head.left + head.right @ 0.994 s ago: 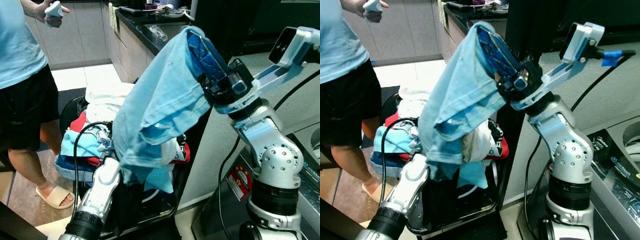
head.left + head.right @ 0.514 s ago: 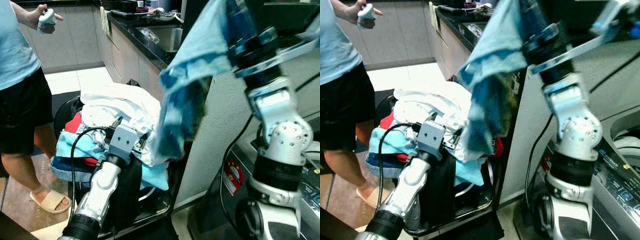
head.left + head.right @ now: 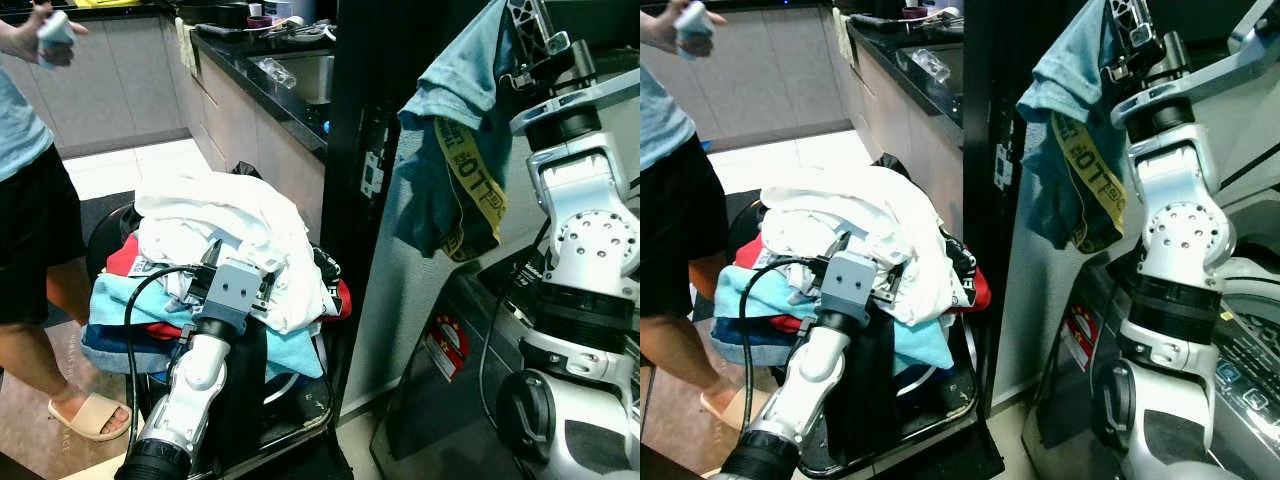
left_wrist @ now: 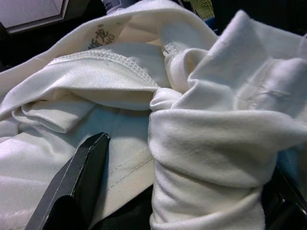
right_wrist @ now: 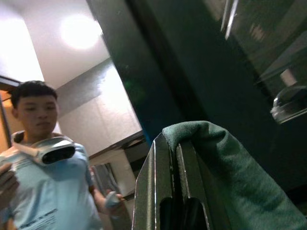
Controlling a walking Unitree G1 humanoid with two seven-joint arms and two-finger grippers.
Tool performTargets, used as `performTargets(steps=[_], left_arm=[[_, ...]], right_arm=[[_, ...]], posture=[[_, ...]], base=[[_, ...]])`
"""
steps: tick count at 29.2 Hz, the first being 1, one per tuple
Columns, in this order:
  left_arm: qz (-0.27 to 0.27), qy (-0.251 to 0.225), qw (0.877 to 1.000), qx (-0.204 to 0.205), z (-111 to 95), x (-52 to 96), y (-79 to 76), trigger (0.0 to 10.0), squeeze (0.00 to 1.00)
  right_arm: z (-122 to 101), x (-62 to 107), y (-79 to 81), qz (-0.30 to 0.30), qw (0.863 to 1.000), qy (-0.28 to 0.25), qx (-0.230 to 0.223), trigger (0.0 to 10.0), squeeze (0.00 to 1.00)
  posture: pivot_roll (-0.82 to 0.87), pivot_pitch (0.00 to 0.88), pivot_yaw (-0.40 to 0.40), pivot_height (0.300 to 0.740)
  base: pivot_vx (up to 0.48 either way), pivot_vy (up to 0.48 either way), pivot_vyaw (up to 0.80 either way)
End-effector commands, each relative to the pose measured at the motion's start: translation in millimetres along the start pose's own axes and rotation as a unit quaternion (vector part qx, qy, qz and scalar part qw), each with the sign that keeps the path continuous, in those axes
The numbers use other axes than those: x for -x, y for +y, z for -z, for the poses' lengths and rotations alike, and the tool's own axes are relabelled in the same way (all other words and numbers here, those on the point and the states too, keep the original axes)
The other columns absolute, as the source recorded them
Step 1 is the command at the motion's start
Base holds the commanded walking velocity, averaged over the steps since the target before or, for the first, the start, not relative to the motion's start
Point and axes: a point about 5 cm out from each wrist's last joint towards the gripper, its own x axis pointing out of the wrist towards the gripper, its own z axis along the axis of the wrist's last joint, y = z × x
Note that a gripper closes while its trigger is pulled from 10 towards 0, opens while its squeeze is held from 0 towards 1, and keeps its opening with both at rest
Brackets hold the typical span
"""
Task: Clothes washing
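My right gripper (image 3: 1130,25) is raised high on the right and shut on a teal-blue garment (image 3: 450,170) with a yellow lettered band; the cloth hangs beside the silver arm. In the right wrist view the fingers (image 5: 165,187) are pressed together with the garment (image 5: 235,177) draped over them. My left gripper (image 4: 177,201) rests low on the laundry pile, open, with a bunched fold of white cloth (image 4: 211,129) between its black fingers (image 4: 72,187). The white cloth (image 3: 225,215) tops a heap of red and light blue clothes in a black basket (image 3: 305,400).
A washing machine (image 3: 1250,340) stands at the lower right, its grey front (image 3: 420,290) beside the basket. A black pillar (image 3: 350,120) rises behind the basket. A person (image 3: 30,200) in sandals stands at the left holding a white controller (image 3: 55,25). A dark counter with sink (image 3: 270,70) runs behind.
My right arm has swung the blue garment up and to the right, off the basket and over towards the washer. The view has turned right. My left gripper now lies on the white cloth.
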Motion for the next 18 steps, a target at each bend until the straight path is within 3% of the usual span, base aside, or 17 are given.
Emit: performTargets(steps=[1, 4, 7, 18], left_arm=[[0.000, 0.017, 1.000, 0.011, 5.6, 5.8, 2.3, 10.0, 0.00], [0.022, -0.065, 0.997, 0.030, -30.6, -10.8, -5.0, 10.0, 0.00], [0.038, -0.107, 0.993, 0.027, -50.3, -17.4, -10.8, 10.0, 0.00], [0.037, -0.133, 0.990, 0.000, -65.5, -14.1, -18.1, 10.0, 0.00]], right_arm=[[-8.0, -3.7, -0.5, 0.000, 1.000, -0.015, 0.008, 0.0, 0.00], [-8.4, -5.3, -2.3, 0.000, 1.000, -0.016, 0.017, 0.0, 0.00], [-8.2, -5.7, -3.4, 0.001, 1.000, -0.017, 0.020, 0.0, 0.00], [-4.9, -5.5, -4.0, -0.002, 1.000, -0.015, 0.018, 0.0, 0.00]], posture=[[0.11, 0.028, -0.079, 0.740], [0.11, 0.023, -0.079, 0.740], [0.11, 0.016, -0.074, 0.740], [0.12, 0.014, -0.071, 0.740]], base=[[0.000, 0.000, 0.00], [0.000, 0.000, 0.00], [0.000, 0.000, 0.00], [0.000, 0.000, 0.00]])
